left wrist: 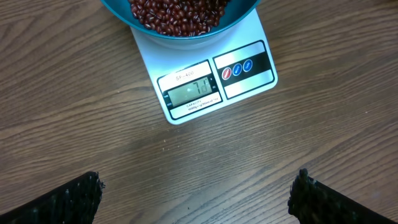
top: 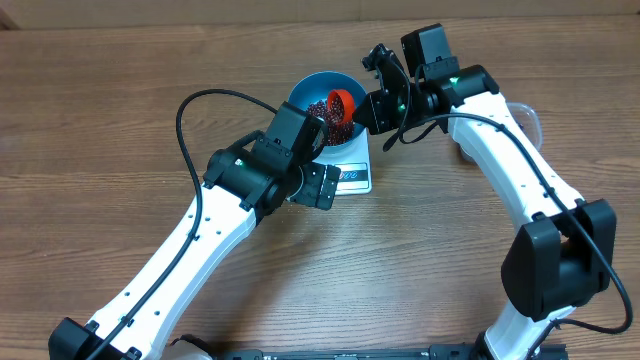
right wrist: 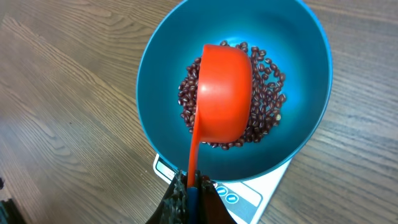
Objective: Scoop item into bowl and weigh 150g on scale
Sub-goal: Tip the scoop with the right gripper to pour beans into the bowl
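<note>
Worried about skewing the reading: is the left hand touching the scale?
Apart. The left wrist view shows bare wood between the open left hand and the scale.

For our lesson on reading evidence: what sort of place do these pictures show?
Probably a robotics lab or test bench rather than a kitchen: two white robot arms reach over a wooden table, where a small kitchen scale carries a blue bowl of beans.

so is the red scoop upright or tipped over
Tipped over: in the right wrist view the scoop shows its rounded underside, mouth down over the beans in the blue bowl, handle pinched by the right gripper.
</note>
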Robot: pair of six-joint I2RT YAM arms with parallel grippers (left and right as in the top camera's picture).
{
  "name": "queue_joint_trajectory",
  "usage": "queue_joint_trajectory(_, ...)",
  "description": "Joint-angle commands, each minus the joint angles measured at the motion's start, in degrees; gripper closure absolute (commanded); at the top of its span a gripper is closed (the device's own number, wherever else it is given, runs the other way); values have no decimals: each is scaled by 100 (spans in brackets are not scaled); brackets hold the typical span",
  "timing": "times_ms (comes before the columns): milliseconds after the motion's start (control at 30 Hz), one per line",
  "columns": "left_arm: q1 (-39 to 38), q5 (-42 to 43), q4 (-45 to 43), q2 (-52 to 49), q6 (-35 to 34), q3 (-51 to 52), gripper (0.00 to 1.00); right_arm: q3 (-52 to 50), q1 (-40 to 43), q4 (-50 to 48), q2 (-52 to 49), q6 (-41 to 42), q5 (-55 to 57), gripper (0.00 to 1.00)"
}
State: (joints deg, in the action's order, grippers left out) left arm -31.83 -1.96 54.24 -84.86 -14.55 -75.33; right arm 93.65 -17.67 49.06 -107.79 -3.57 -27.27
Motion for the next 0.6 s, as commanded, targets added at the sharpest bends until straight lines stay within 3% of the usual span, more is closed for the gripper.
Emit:
queue_joint_trajectory(0,4,-57,-11,48,83,35,1,212,-44,-22,385,-293,26,97)
queue_joint_trajectory(200,4,-57,-11,48,83,35,1,212,-216,-9,570,-824,157,96)
queue_joint_trajectory(567,4,-57,-11,48,83,35,1,212,-822,116,643,-1154,1939,96)
